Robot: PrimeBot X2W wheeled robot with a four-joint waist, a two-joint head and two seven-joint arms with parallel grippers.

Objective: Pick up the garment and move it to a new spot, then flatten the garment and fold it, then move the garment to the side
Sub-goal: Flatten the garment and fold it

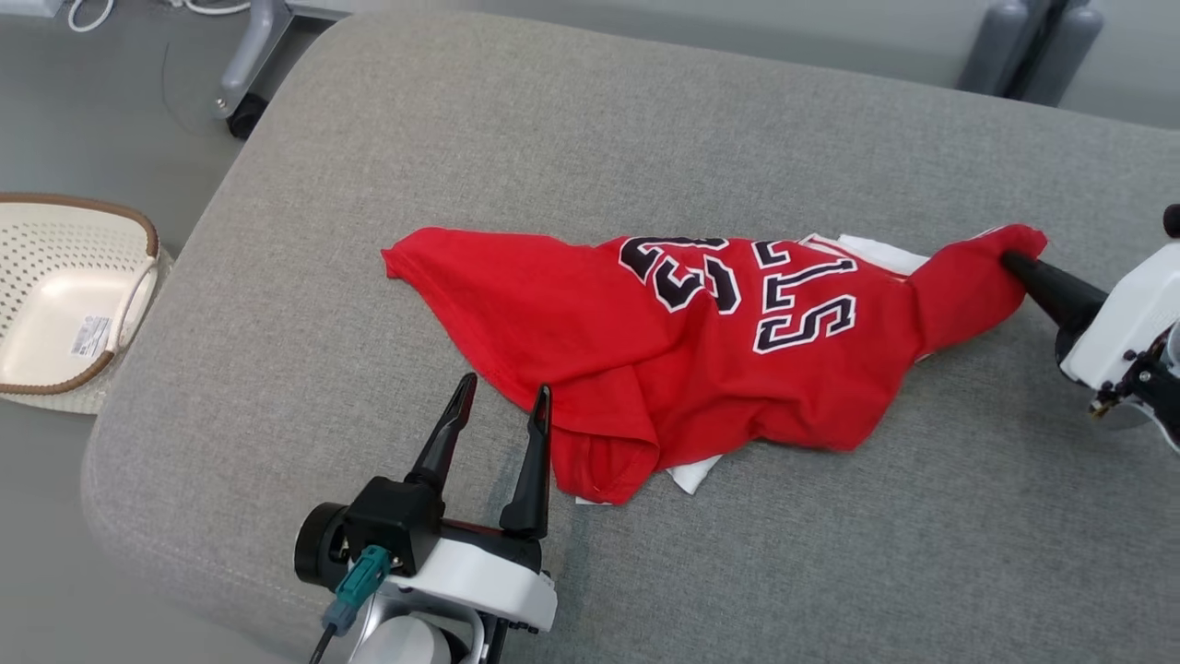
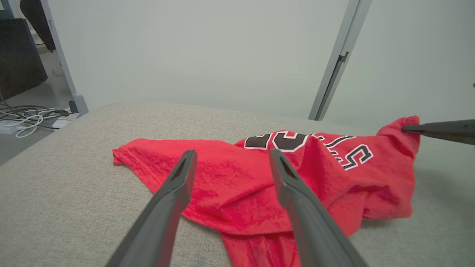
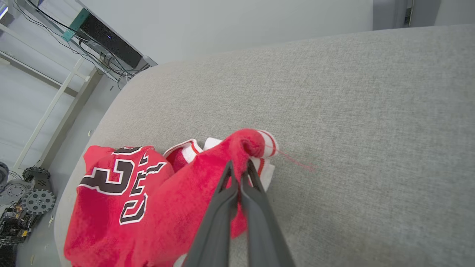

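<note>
The garment (image 1: 701, 360) is a red jersey with black-and-white lettering and white trim, lying crumpled across the grey cushioned surface (image 1: 645, 120). My right gripper (image 1: 1009, 260) is shut on its right end, a bunched red fold with striped trim (image 3: 259, 144), and the fingers (image 3: 237, 193) pinch the cloth there. The same garment (image 2: 259, 178) lies ahead of my left gripper (image 1: 502, 397), which stands open just left of the jersey's near hem, its fingers (image 2: 178, 185) apart and holding nothing. The right gripper's dark finger (image 2: 441, 130) reaches the cloth at the right edge.
A cream perforated basket (image 1: 64, 304) with a brown rim sits on the floor to the left of the cushion. Grey stand legs (image 1: 244, 65) and posts (image 1: 1042, 46) stand behind the surface. Cables (image 2: 29, 118) lie on the floor at the far left.
</note>
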